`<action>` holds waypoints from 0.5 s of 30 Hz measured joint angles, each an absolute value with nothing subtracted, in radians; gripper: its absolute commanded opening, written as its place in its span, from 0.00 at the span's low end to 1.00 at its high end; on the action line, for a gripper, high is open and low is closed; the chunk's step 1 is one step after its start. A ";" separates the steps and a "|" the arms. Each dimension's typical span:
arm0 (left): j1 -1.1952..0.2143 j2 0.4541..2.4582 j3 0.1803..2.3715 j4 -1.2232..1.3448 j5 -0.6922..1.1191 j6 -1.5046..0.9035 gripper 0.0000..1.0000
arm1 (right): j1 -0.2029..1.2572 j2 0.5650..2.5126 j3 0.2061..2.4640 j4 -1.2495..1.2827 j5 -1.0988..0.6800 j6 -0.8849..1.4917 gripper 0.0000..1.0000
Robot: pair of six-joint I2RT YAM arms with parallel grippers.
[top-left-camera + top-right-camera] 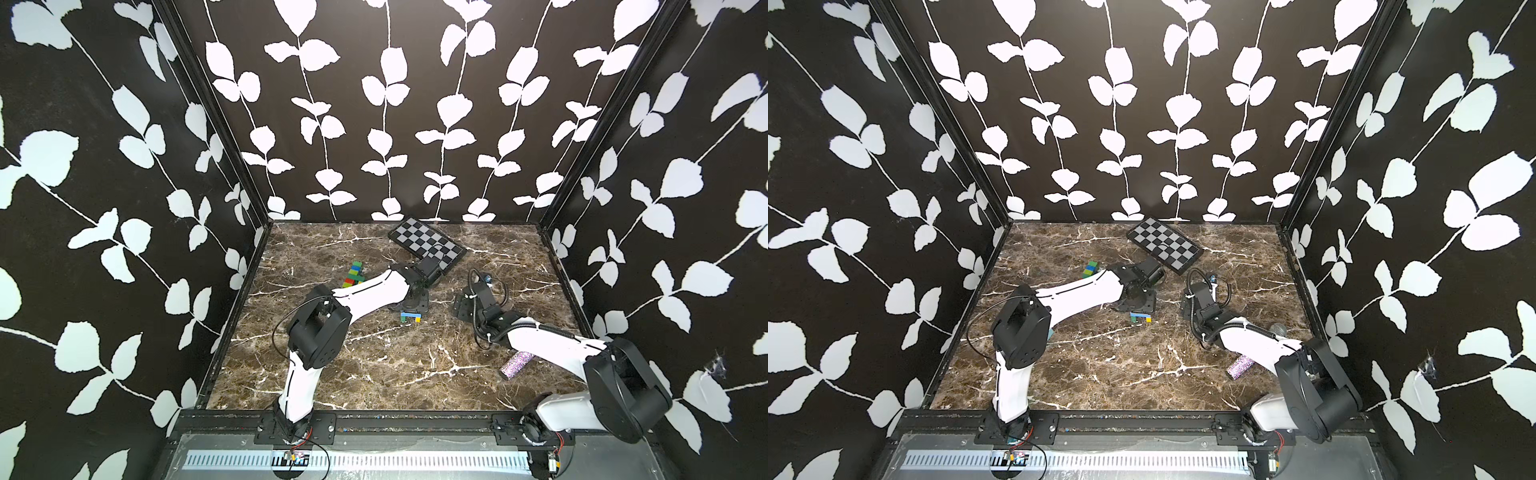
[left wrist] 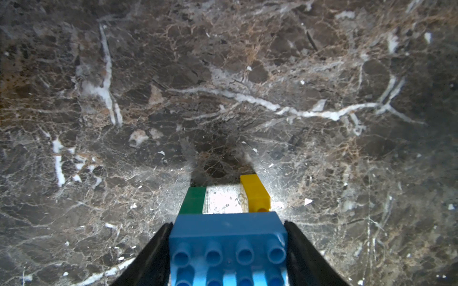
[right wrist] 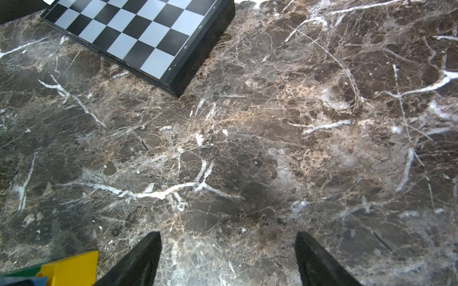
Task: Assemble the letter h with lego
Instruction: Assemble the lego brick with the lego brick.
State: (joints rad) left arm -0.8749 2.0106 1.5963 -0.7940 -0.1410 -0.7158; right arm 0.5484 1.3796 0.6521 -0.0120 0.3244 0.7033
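A small lego arch stands on the marble in both top views (image 1: 410, 318) (image 1: 1140, 318): a blue brick (image 2: 228, 237) across the top, with a dark green leg (image 2: 193, 200) and a yellow leg (image 2: 255, 193). My left gripper (image 2: 228, 224) comes down onto it from above (image 1: 410, 305), with both fingers pressed against the ends of the blue brick. A separate stack of blue, green, red and yellow lego (image 1: 353, 276) lies behind the left forearm. My right gripper (image 3: 228, 237) stands open over bare marble just right of the arch (image 1: 463, 307). The yellow brick (image 3: 71, 267) shows at the corner of its view.
A black-and-grey checkered board (image 1: 426, 245) (image 3: 138, 32) lies at the back middle, partly behind the left wrist. A glittery purple cylinder (image 1: 515, 365) lies on the marble near the right arm's forearm. Patterned walls close in three sides.
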 measured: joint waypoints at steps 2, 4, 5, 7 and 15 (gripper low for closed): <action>-0.875 2.014 1.600 -0.794 -0.140 -0.716 0.23 | 0.548 1.380 0.652 -0.012 0.324 0.703 0.84; -0.875 2.016 1.602 -0.794 -0.141 -0.716 0.23 | 0.548 1.380 0.652 -0.012 0.324 0.703 0.84; -0.875 2.016 1.603 -0.794 -0.141 -0.716 0.23 | 0.548 1.380 0.652 -0.012 0.324 0.703 0.84; -0.875 2.017 1.604 -0.794 -0.142 -0.717 0.23 | 0.547 1.380 0.652 -0.012 0.324 0.703 0.84; -0.875 2.022 1.610 -0.801 -0.146 -0.723 0.23 | 0.547 1.380 0.652 -0.012 0.324 0.703 0.84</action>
State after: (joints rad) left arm -0.8749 2.0216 1.6104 -0.8005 -0.1459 -0.7231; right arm 0.5468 1.3796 0.6521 -0.0120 0.3244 0.7033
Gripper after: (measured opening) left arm 0.649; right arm 0.842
